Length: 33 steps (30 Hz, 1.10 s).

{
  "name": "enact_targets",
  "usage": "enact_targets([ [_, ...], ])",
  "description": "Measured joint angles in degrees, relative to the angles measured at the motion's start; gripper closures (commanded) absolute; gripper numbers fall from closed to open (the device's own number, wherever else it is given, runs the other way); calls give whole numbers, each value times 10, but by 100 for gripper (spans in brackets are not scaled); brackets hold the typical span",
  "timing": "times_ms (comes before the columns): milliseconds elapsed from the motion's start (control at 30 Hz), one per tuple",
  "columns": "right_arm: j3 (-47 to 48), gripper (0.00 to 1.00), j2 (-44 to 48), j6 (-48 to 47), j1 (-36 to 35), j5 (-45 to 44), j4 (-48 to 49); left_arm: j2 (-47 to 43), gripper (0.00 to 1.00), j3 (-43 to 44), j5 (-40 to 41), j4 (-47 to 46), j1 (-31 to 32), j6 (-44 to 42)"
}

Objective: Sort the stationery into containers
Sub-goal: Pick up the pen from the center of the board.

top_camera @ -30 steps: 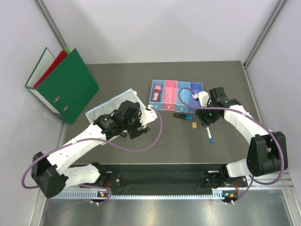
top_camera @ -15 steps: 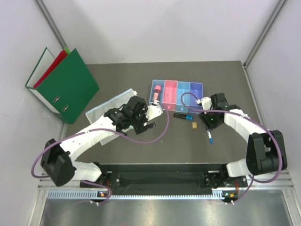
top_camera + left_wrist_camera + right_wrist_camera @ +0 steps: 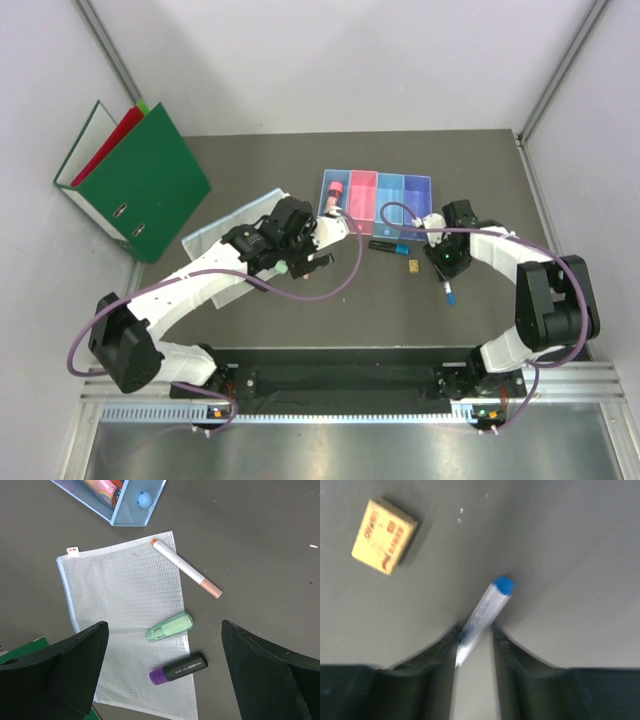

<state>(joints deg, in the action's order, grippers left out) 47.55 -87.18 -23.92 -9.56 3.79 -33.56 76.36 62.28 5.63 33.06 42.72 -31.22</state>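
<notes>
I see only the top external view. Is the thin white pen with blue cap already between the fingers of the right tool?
Observer: Yes, the right wrist view shows the thin white pen with blue cap between both fingers of the right tool; whether they pinch it, I cannot tell.
Operator: And what is hidden on the left side?
Observer: In the left wrist view a green plastic highlighter lies on a clear mesh pouch, at its edge, under the open left tool.

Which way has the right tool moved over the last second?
Yes: the right tool moved away from the row of bins, toward the near edge of the table, now straddling the blue-capped pen.
</notes>
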Motion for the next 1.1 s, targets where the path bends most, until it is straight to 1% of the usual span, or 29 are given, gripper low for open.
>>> enact_targets([
  [33, 1, 90, -2, 0, 0, 1, 0, 0, 1, 2, 0, 1, 0, -1],
  [100, 6, 98, -7, -2, 0, 3, 4, 0, 1, 8, 1, 0, 0, -2],
  [133, 7, 100, -8, -2, 0, 2, 5, 0, 1, 11, 2, 1, 0, -2],
  [500, 10, 100, -6, -3, 0, 1, 5, 1, 1, 22, 7, 1, -1, -4],
  [633, 17, 100, 1, -3, 0, 3, -19, 0, 1, 22, 13, 1, -2, 0],
  [800, 60, 100, 40, 0, 0, 4, -57, 0, 1, 18, 13, 0, -4, 10],
  [933, 113, 100, 71, 10, 0, 4, -77, -4, 1, 5, 13, 1, -8, 16],
  [1100, 178, 100, 88, 41, 0, 7, -80, -13, 1, -12, 10, 3, -11, 26],
])
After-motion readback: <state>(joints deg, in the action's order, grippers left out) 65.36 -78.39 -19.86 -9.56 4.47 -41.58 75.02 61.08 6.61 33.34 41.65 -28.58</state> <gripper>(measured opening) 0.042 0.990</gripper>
